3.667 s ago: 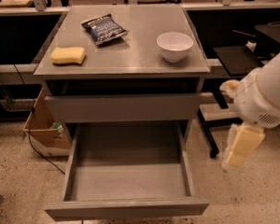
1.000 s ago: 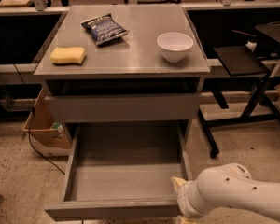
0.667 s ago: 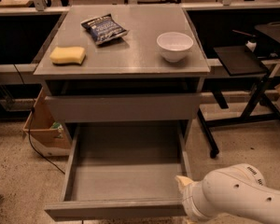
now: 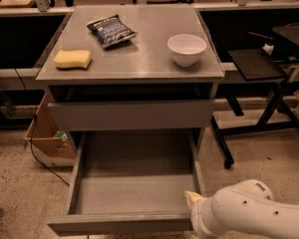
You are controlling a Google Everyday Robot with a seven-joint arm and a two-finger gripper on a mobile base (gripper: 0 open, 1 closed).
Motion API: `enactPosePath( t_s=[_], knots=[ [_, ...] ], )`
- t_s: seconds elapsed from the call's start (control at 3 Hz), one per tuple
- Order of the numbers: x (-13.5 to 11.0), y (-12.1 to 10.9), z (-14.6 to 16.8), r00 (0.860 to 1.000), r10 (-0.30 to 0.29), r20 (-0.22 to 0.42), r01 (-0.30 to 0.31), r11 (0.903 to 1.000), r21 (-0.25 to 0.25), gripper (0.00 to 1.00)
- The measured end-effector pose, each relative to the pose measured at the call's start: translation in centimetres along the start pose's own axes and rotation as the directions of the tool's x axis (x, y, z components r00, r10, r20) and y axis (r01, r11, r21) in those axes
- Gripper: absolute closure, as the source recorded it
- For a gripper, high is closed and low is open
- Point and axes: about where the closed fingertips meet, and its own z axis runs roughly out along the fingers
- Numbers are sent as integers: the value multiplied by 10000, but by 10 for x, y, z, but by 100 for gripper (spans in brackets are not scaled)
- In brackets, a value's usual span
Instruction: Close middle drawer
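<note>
The middle drawer (image 4: pixel 134 193) is pulled far out of the grey cabinet, and its tray is empty. Its plain front strip (image 4: pixel 119 223) runs along the bottom of the view. My gripper (image 4: pixel 193 201) is at the end of the white arm (image 4: pixel 244 214), low at the bottom right. It is at the right end of the drawer's front strip, just inside the right front corner. A cream-coloured tip shows there; the rest of the gripper is hidden behind the arm.
The drawer front above (image 4: pixel 132 114) is nearly shut. On the cabinet top (image 4: pixel 139 59) lie a yellow sponge (image 4: pixel 72 59), a dark chip bag (image 4: pixel 110 31) and a white bowl (image 4: pixel 186 48). A cardboard box (image 4: pixel 45 138) stands at the left and a black stand (image 4: pixel 259 63) at the right.
The arm has come down from the right side of the cabinet to the drawer's right front corner. In the last second it shifted slightly. The drawer stays equally far out.
</note>
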Motion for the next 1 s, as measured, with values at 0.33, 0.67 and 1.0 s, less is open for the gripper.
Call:
enactPosePath(
  t_s=[0.33, 0.67, 1.0],
  knots=[
    [3, -5, 53, 9993, 248, 291, -246, 9997, -80, 0],
    [1, -13, 78, 9984, 278, 496, -275, 9996, -49, 0],
    [-1, -31, 95, 9974, 145, 710, -165, 9995, 267, 0]
  ],
)
